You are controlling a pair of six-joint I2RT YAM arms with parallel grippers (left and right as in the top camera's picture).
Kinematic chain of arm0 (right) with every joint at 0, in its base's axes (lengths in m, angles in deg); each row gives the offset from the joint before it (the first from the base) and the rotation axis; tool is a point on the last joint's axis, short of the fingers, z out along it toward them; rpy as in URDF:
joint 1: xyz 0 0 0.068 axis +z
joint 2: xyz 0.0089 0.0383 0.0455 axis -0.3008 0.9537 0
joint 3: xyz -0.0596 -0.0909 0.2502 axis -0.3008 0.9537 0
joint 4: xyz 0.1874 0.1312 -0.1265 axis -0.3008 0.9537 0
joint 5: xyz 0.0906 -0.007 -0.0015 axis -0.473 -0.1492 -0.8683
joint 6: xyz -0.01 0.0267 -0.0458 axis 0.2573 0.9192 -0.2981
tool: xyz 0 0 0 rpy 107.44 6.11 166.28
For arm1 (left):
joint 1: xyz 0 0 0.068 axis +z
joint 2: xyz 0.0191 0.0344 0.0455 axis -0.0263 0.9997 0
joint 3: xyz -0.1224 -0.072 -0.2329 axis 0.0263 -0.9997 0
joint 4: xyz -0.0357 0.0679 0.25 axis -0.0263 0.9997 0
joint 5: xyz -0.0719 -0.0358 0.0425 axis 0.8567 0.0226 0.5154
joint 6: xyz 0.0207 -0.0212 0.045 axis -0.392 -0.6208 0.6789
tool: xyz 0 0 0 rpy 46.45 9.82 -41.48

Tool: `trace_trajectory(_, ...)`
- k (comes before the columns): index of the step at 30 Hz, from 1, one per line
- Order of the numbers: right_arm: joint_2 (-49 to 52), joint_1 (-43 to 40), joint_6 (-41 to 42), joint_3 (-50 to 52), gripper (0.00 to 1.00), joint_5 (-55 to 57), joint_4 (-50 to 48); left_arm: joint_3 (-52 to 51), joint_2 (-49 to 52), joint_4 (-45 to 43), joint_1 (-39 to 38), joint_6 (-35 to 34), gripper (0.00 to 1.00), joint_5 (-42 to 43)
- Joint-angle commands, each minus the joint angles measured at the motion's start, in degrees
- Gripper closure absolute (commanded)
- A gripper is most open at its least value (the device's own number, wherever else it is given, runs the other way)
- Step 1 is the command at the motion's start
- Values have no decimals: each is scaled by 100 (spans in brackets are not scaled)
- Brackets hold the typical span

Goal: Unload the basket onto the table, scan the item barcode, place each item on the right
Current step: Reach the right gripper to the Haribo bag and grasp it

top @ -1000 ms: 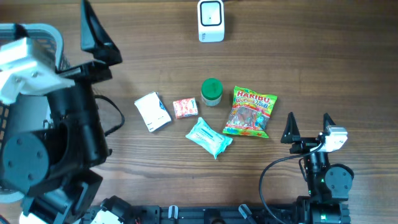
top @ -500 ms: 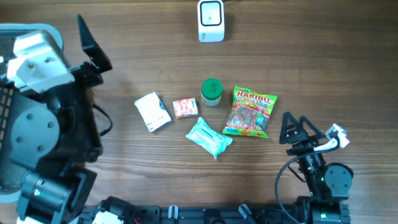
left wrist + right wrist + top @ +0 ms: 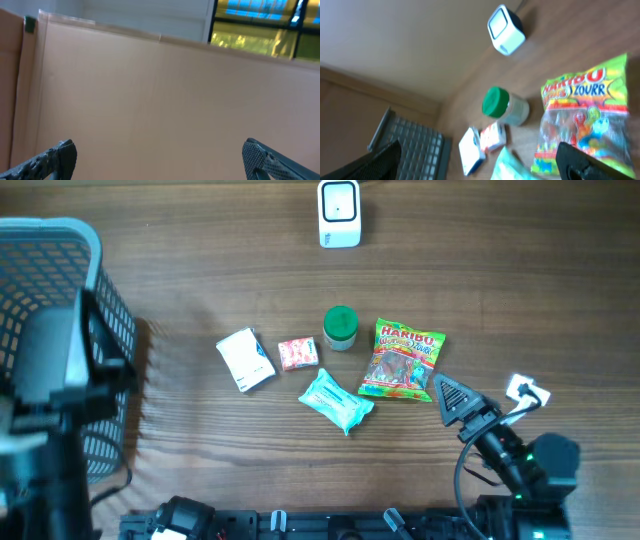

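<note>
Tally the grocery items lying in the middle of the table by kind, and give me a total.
Bags and soft packs: 2 (Haribo bag, teal pack)
Boxes: 2 (white box, small red-and-white box)
Jars: 1 (green-lidded jar)
Total: 5

Scanner [image 3: 339, 213] behind the jar [image 3: 340, 327] — basket [image 3: 60, 260] far left, candy bag [image 3: 401, 361] right of jar

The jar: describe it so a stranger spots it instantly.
In the overhead view, below the white scanner on the table, lies a cluster of small items. The jar stands at its top, left of the Haribo bag. It alone is round and green-lidded.
</note>
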Motion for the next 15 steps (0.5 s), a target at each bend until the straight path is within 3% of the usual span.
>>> trace_trajectory(1,1060,17,-1084,-1464,0,131,857,-7,-555,-17,35,-55,0,203)
trace_trajectory(7,3438,17,-2277,-4131,0,452,3442,-81,-1410,-26,35,11,0,199)
trace_trajectory(11,4924,17,-2420,-5851,0,1058,5464,-85,-1812,-68,35,11,0,197)
trace_trajectory(15,5812,17,-2404,-5980,0,1333,5239,-81,-1836,-485,35,15,0,-546)
